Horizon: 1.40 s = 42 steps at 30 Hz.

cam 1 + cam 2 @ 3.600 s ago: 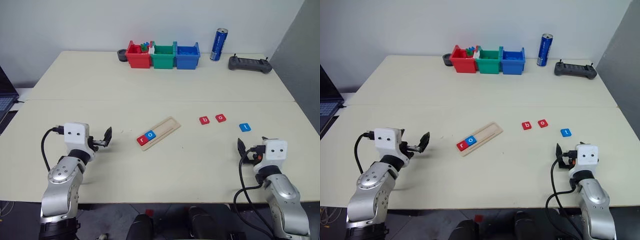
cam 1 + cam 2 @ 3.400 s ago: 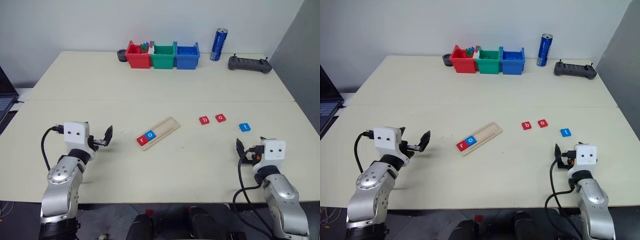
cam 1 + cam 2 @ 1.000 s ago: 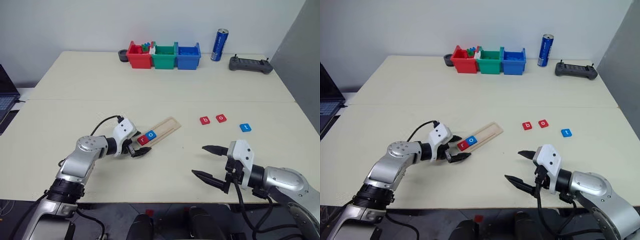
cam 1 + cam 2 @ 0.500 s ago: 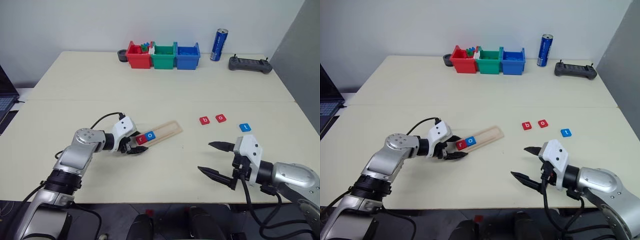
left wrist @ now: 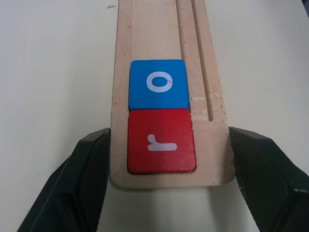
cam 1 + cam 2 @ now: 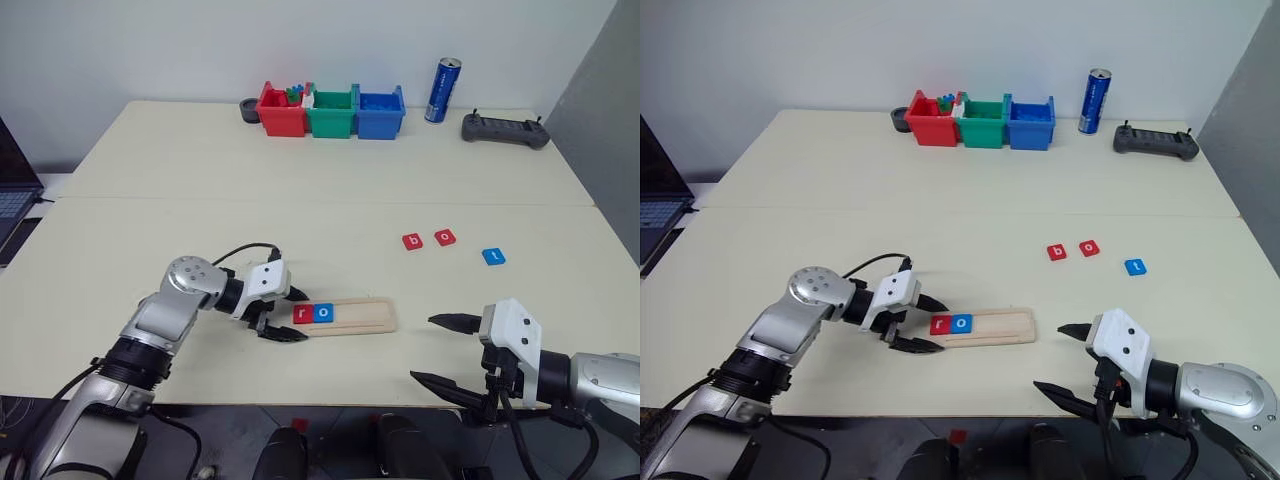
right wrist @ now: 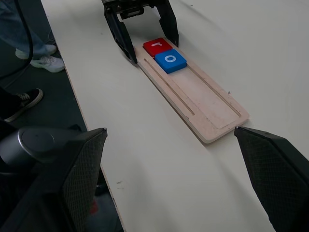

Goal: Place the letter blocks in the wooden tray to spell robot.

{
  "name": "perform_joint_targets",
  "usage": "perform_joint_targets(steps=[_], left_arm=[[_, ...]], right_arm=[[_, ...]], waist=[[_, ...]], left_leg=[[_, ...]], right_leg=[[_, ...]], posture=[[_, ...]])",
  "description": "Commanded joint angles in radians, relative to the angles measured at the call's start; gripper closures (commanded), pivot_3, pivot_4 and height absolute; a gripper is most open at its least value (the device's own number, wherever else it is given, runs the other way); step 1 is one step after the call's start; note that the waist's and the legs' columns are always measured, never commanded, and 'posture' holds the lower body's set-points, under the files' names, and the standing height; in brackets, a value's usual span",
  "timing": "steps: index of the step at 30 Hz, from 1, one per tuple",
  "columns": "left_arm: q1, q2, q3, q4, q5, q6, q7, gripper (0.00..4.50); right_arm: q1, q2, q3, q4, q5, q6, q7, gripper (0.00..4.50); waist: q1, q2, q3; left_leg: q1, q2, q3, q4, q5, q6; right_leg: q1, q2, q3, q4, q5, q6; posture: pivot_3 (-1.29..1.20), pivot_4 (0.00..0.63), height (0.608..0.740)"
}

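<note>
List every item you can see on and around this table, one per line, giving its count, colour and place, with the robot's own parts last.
wooden tray: one, pale wood, near edge, centre.
tiles in tray: two, red r and blue o, at its left end.
loose tiles: three, two red, one blue, table's right.
bins: three, red, green, blue, far edge.
can: one, blue, right of bins.
controller: one, dark grey, far right.
round holder: one, dark, left of bins.
laptop: one, left of the table.
left tool: black, shut on the tray's left end.
right tool: black, open, right of the tray.

Bare table (image 6: 250,215) between wooden tray (image 6: 360,316) and loose letter blocks (image 6: 444,238); bins (image 6: 332,112) far back.
</note>
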<state>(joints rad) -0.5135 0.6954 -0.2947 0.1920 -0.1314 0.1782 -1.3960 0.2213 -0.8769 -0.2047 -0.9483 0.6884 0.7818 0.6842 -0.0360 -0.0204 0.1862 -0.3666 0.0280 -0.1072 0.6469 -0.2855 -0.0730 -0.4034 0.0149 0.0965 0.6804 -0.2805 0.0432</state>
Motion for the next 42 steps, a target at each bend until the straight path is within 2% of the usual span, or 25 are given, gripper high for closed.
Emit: perform_joint_targets(steps=[1, 13, 15, 17, 25, 32, 39, 42], left_arm=[[-0.004, -0.001, -0.004, 0.01, 0.015, -0.029, 0.001, 1.12], [0.008, -0.029, -0.015, 0.038, 0.066, -0.154, 0.037, 1.12], [0.008, -0.033, -0.01, 0.035, 0.06, -0.145, 0.038, 0.39], [0.008, -0.035, -0.006, 0.027, 0.049, -0.135, 0.037, 0.05], [0.002, -0.032, 0.021, 0.009, 0.028, -0.155, 0.044, 0.05], [0.027, 0.004, 0.107, -0.028, -0.027, -0.135, 0.078, 0.05], [0.138, 0.038, 0.232, -0.17, -0.128, -0.001, 0.147, 0.05], [0.177, 0.045, 0.261, -0.224, -0.155, 0.041, 0.173, 0.05]], right_arm=[[0.013, -0.007, -0.032, -0.023, 0.01, 0.001, -0.012, 0.0], [0.004, -0.024, -0.021, 0.012, -0.013, -0.005, -0.012, 0.0], [0.002, -0.023, -0.017, 0.011, -0.014, -0.004, -0.014, 0.0], [0.005, -0.025, -0.011, 0.011, -0.021, -0.006, -0.013, 0.0], [0.014, -0.027, -0.012, 0.02, -0.042, -0.017, 0.005, 0.0], [0.005, 0.003, -0.066, 0.087, -0.059, -0.053, -0.001, 0.0], [-0.02, 0.14, -0.127, 0.213, -0.087, -0.106, -0.102, 0.0], [-0.034, 0.158, -0.133, 0.249, -0.111, -0.095, -0.141, 0.0]], waist=[[0.0, 0.0, 0.0], [0.003, 0.0, 0.0], [0.003, 0.0, 0.0], [0.003, 0.0, 0.0], [0.003, 0.0, 0.0], [0.002, 0.0, 0.0], [0.002, 0.0, 0.0], [0.003, 0.0, 0.0]], left_leg=[[0.0, 0.0, 0.0, 0.0, 0.0, 0.0], [0.0, 0.0, 0.0, 0.0, 0.0, 0.0], [0.0, 0.0, 0.0, 0.0, 0.0, 0.0], [0.0, 0.0, 0.0, 0.0, 0.0, 0.0], [0.0, 0.0, 0.0, 0.0, 0.0, 0.0], [0.0, 0.0, 0.0, 0.0, 0.0, 0.0], [0.0, 0.001, 0.0, 0.0, 0.0, 0.0], [0.0, 0.001, 0.0, 0.0, 0.0, 0.0]], right_leg=[[0.0, 0.0, 0.0, 0.0, 0.0, -0.001], [0.0, 0.0, 0.0, 0.0, 0.001, -0.002], [0.0, 0.0, 0.0, 0.0, 0.001, -0.002], [0.0, 0.0, 0.0, 0.0, 0.001, -0.002], [0.0, 0.0, 0.0, 0.0, 0.002, -0.002], [0.0, 0.0, 0.0, 0.0, 0.002, -0.003], [0.0, 0.0, 0.0, 0.0, 0.002, -0.003], [0.0, 0.0, 0.0, 0.0, 0.002, -0.003]], posture=[[0.0, 0.15, 0.74], [0.0, 0.15, 0.74], [0.0, 0.15, 0.74], [0.0, 0.15, 0.74], [0.0, 0.15, 0.74], [0.0, 0.15, 0.74], [0.0, 0.15, 0.74], [0.0, 0.15, 0.74]])
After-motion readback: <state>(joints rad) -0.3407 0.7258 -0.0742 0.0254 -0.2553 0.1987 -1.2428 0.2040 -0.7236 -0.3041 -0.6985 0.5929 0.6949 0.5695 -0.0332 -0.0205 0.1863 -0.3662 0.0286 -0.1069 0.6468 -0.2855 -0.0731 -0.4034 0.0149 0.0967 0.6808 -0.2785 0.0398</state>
